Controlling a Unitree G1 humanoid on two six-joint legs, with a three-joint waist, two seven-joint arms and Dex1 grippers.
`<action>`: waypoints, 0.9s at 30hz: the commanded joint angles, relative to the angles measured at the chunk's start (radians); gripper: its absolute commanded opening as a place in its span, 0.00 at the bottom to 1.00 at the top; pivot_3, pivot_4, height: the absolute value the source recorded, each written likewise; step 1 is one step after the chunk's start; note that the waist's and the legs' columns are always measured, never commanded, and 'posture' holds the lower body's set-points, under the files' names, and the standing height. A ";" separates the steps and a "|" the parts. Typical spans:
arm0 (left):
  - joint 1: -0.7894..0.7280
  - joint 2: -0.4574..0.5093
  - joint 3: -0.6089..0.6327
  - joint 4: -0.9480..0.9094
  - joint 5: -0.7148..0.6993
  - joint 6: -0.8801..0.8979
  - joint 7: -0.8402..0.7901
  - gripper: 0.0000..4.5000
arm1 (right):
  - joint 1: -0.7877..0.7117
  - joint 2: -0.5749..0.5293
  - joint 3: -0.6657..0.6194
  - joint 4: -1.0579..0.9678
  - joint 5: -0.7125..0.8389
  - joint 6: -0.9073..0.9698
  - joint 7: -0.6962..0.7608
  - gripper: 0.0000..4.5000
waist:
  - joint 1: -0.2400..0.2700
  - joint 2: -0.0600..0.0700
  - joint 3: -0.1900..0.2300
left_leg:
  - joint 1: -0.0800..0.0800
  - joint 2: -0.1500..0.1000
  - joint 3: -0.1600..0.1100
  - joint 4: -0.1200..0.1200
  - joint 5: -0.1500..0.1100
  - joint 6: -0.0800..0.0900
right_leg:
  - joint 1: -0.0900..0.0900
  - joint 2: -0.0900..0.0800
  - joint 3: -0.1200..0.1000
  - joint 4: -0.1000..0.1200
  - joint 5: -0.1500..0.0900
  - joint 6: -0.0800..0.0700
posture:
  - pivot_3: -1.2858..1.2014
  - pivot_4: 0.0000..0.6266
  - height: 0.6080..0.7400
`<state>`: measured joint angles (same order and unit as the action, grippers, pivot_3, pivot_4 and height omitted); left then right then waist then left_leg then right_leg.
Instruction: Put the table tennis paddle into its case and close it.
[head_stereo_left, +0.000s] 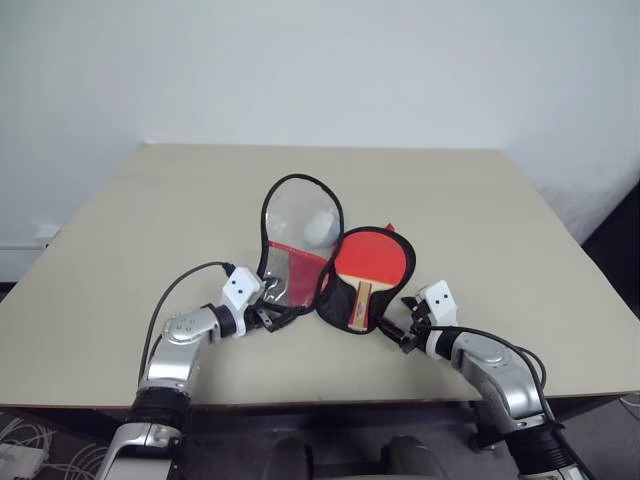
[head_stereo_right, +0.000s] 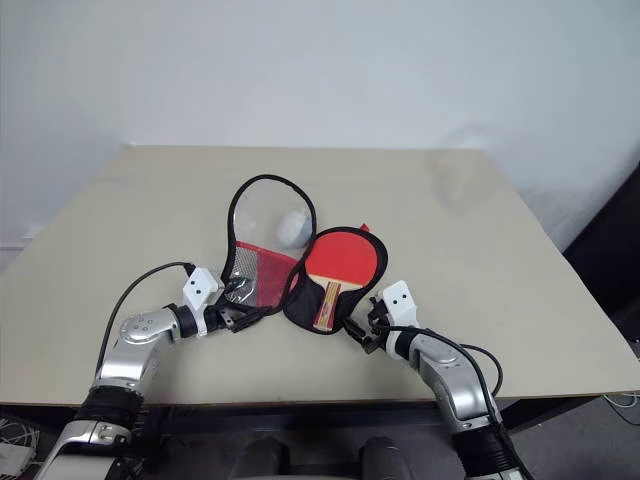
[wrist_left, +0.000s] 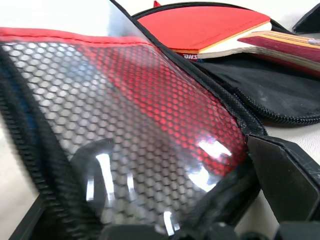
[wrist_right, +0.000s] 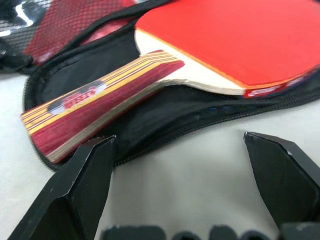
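The case (head_stereo_left: 338, 308) lies unzipped and spread open on the table. The table tennis paddle (head_stereo_left: 372, 262) rests red face up on the case's black half, its wooden handle (wrist_right: 95, 105) pointing toward me. The other half (head_stereo_left: 298, 215), with its clear window and red mesh panel, tilts up on the left. My left gripper (head_stereo_left: 267, 318) is open, and the narrow end of that mesh flap (wrist_left: 150, 130) sits between its fingers (wrist_left: 282, 182). Just off the handle end of the black half, my right gripper (head_stereo_left: 399, 326) is open over bare table, with nothing between its fingers (wrist_right: 80, 190).
The beige table (head_stereo_left: 500, 200) ends at a front edge close below both grippers and meets a white wall at the back. A white round shape (head_stereo_left: 322, 228) shows through the case's clear window. A black cable (head_stereo_left: 175, 285) loops over my left arm.
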<state>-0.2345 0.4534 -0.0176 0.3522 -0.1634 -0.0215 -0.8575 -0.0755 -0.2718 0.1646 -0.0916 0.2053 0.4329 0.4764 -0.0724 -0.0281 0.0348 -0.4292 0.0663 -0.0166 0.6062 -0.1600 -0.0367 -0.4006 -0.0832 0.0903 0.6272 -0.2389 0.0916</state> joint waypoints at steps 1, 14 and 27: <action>-0.169 0.100 0.027 -0.003 -0.106 0.064 -0.218 1.00 | -0.179 0.010 -0.219 0.017 0.226 0.128 0.032 0.98 | 0.000 0.000 0.000 | 0.000 0.000 0.000 0.000 0.000 0.000 | 0.000 0.000 0.000 0.000 0.000 0.000 | 0.52 0.00 1.00; -0.150 0.133 0.068 -0.103 -0.150 0.137 -0.147 1.00 | -0.192 0.036 -0.246 0.001 0.294 0.082 0.013 0.98 | 0.000 0.000 -0.002 | 0.001 0.000 0.001 0.000 -0.001 -0.001 | -0.002 -0.001 0.000 -0.001 0.000 0.000 | 0.52 0.00 1.00; -0.148 0.117 0.120 -0.199 -0.225 0.239 -0.036 1.00 | -0.226 0.061 -0.278 0.006 0.344 0.035 -0.040 0.98 | -0.001 0.001 -0.003 | 0.000 0.000 0.002 0.000 -0.001 -0.002 | -0.004 -0.001 0.001 -0.002 0.000 0.000 | 0.52 0.00 1.00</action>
<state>0.1414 0.2747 -0.0121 -0.0781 -0.0643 -0.0036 -0.3230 0.2099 -0.2112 0.0777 -0.2243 0.0829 0.1872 0.1828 -0.0730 -0.0271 0.0313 -0.4288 0.0663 -0.0146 0.6060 -0.1614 -0.0382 -0.4044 -0.0847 0.0908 0.6256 -0.2392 0.0912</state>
